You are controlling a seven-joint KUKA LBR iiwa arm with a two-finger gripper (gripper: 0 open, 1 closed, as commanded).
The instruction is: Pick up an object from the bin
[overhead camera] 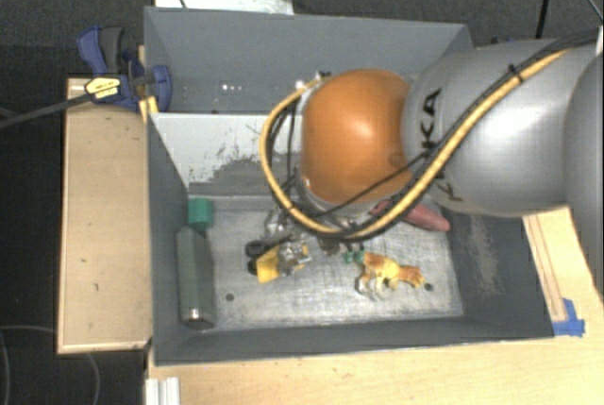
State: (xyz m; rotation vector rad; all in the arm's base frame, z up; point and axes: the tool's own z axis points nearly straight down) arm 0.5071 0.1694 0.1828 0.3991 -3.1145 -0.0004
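Arm: seen entering from the right, with its orange cover (354,134) over the middle of the bin (311,318).
Gripper (288,241): placed low in the bin, under the cover; whether it is released or clenched cannot be told.
Nearest thing: a small yellow and black toy (272,261), found just below the gripper, left of centre; contact cannot be judged.
Others: an orange toy animal (387,276) to the right, a pink piece (429,219) under the arm, and a green block (200,211) and a dark cylinder (193,276) by the left wall.

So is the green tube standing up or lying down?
Lying down: the tube stretches flat along the bin's left wall.
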